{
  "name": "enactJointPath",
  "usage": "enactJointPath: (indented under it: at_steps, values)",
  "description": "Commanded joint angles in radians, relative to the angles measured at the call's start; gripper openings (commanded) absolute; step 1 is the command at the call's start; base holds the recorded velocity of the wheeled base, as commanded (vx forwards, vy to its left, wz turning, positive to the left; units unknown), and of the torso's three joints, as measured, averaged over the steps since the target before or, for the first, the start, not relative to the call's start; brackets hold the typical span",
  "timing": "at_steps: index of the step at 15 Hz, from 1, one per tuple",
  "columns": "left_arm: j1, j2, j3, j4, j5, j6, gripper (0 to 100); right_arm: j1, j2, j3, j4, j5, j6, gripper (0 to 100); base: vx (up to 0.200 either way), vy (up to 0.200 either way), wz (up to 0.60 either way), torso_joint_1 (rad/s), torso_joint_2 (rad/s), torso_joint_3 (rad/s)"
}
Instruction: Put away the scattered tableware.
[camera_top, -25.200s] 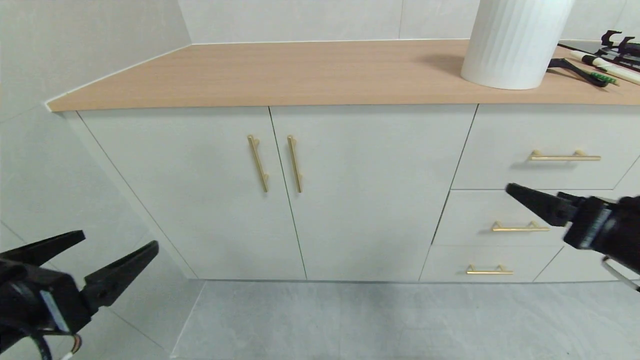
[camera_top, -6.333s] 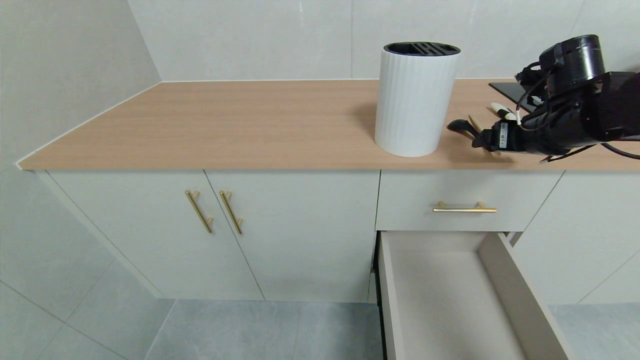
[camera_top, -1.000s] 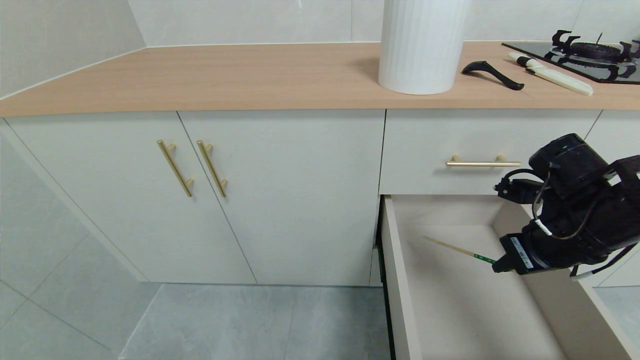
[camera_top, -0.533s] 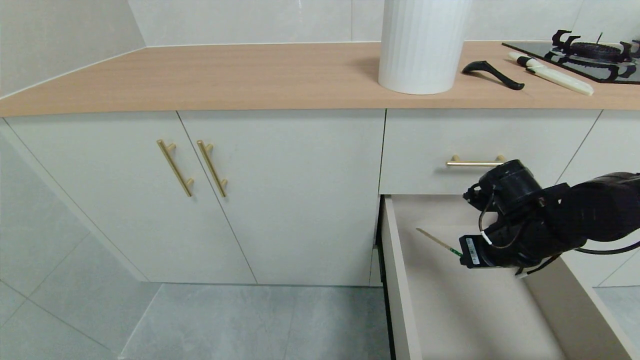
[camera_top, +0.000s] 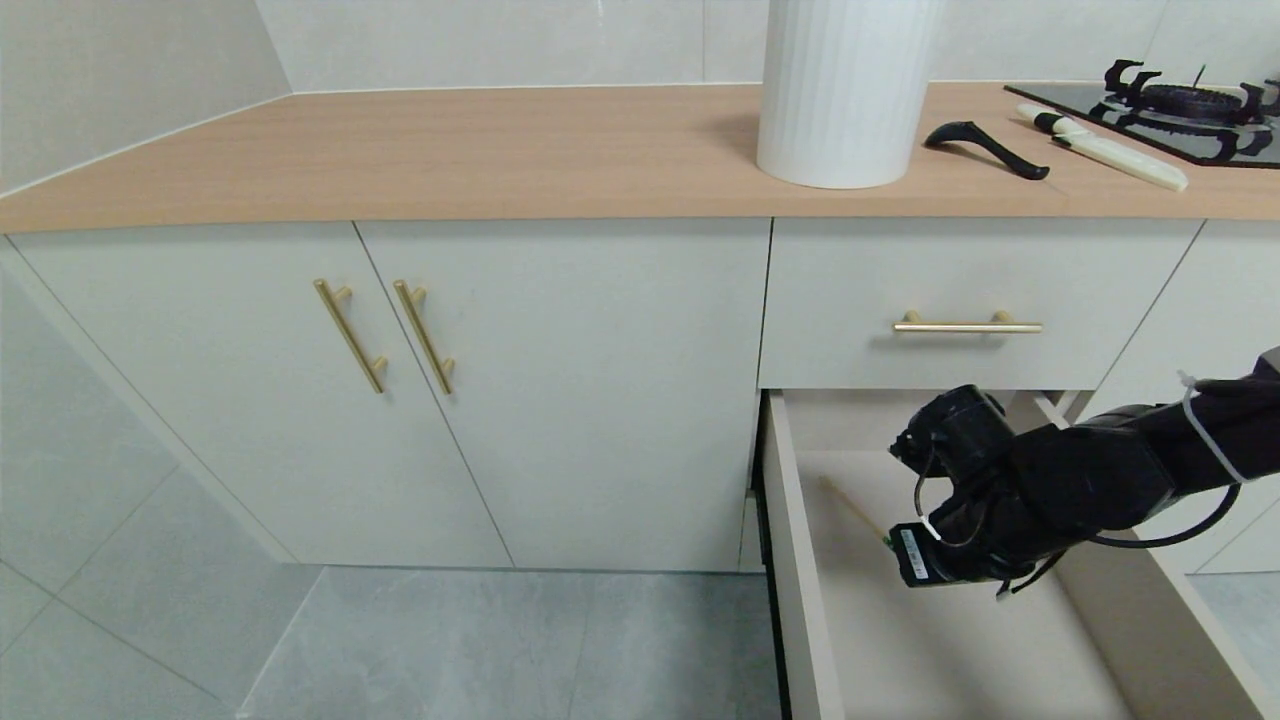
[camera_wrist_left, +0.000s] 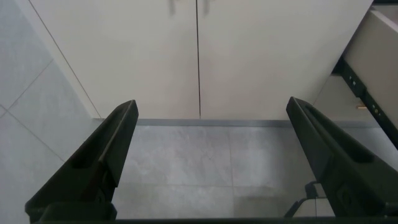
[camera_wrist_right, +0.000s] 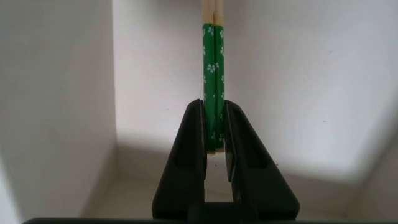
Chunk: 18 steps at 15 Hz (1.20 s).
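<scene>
My right gripper (camera_wrist_right: 213, 146) is shut on a pair of wooden chopsticks (camera_wrist_right: 212, 81) with green flowered ends. In the head view that gripper (camera_top: 893, 545) is low inside the open drawer (camera_top: 790, 600), and the chopsticks (camera_top: 850, 505) slant toward the drawer's back left corner. On the counter lie a black-handled utensil (camera_top: 985, 148) and a cream-bladed knife (camera_top: 1105, 150), right of the white ribbed holder (camera_top: 845, 90). My left gripper (camera_wrist_left: 211, 162) hangs open over the floor in front of the cabinet doors (camera_wrist_left: 199, 56).
The closed top drawer has a gold handle (camera_top: 967, 325) just above the open one. A stove (camera_top: 1170, 105) sits at the counter's far right. Double cabinet doors with gold handles (camera_top: 385, 335) are to the left. Grey tile floor (camera_top: 500, 650) lies below.
My right gripper has moved left and down, deeper into the drawer, carrying the chopsticks. Their tips have come closer to the drawer floor.
</scene>
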Motion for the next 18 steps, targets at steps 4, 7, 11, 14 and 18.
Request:
enactJointPath:
  at_steps: [4,7,11,14,18]
  values:
    - [0.0,0.001,0.0,0.0,0.0,0.0,100,0.015,0.079,0.038,-0.084,-0.016,0.0,0,0.0,0.0,0.0,0.0,0.0,0.0]
    - [0.0,0.001,0.0,0.0,0.0,0.0,100,0.021,0.111,0.038,-0.096,-0.016,0.001,0,0.0,0.0,0.0,0.0,0.0,0.0]
    - [0.0,0.001,0.0,0.0,0.0,0.0,100,0.021,0.137,0.055,-0.17,-0.018,0.003,0,0.0,0.0,0.0,0.0,0.0,0.0]
    - [0.0,0.001,0.0,0.0,0.0,0.0,100,0.026,0.15,0.055,-0.175,-0.021,0.006,0,0.0,0.0,0.0,0.0,0.0,0.0]
    - [0.0,0.001,0.0,0.0,0.0,0.0,100,0.027,0.153,0.058,-0.187,-0.021,0.008,100,0.0,0.0,0.0,0.0,0.0,0.0]
